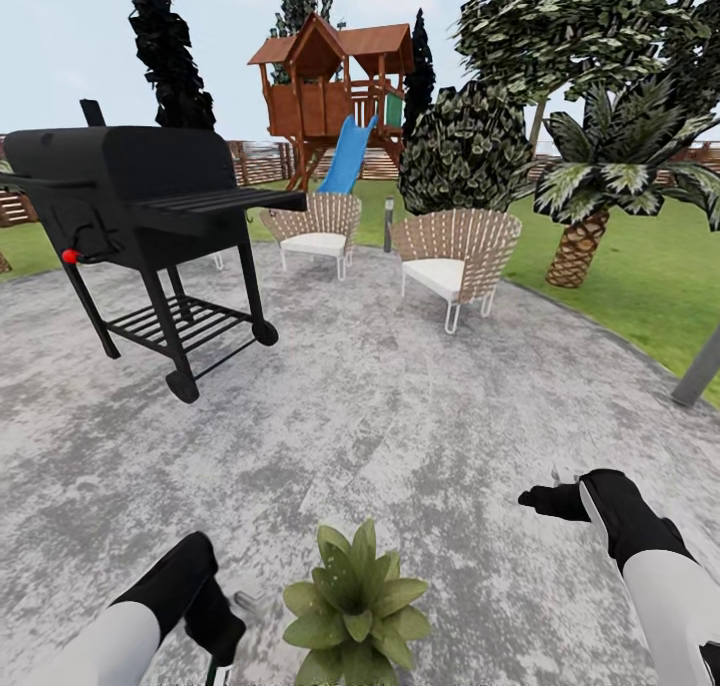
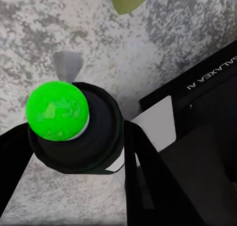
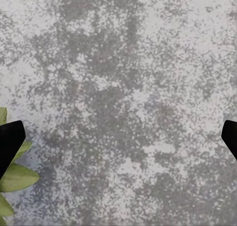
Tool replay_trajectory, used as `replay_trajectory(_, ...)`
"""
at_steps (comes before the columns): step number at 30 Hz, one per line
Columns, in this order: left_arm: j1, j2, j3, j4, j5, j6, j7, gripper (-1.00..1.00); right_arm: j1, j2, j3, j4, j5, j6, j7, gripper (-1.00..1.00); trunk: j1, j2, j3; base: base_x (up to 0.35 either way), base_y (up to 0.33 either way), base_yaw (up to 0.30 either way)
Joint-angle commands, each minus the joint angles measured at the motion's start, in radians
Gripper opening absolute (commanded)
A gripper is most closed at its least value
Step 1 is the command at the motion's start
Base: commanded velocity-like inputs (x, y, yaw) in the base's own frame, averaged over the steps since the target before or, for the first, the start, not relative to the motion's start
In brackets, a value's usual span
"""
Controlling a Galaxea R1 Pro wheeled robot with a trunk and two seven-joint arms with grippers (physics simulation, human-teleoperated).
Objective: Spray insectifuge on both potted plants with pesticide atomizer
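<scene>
Green and bright, the rounded top of the pesticide atomizer (image 2: 58, 112) shows in the left wrist view, its dark body clamped between the left gripper's (image 2: 74, 152) black fingers, with a pale nozzle tip over the mottled grey patio (image 2: 148, 43). From the head view the bottle itself cannot be made out; the left gripper (image 1: 215, 631) hangs low just beside a potted plant (image 1: 355, 606) at the near edge. The right gripper (image 1: 550, 501) hovers to the plant's right, and its wrist view shows both fingertips spread wide, nothing between them, with leaves (image 3: 15, 179) at one side. Farther off stand a black grill (image 1: 140, 201), two wicker chairs (image 1: 455, 256), a palm (image 1: 590, 216) and a wooden playhouse (image 1: 335, 86); open paving lies between.
</scene>
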Motion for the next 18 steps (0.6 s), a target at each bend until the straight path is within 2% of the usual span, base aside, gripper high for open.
replay_trajectory(1, 0.0, 0.002, 0.007, -0.002, -0.008, 0.006, -0.008, -1.0, -0.001, 0.001, -0.004, -0.001, 0.011, 0.003, 0.009, 1.0, 0.0, 0.0, -0.003, 0.0, 0.0, 0.0)
replay_trajectory(18, -0.003, 0.007, 0.01, -0.012, -0.013, 0.006, -0.007, -1.0, -0.001, -0.002, -0.004, -0.001, 0.011, 0.003, 0.009, 1.0, 0.0, 0.0, -0.029, 0.0, 0.0, 0.0)
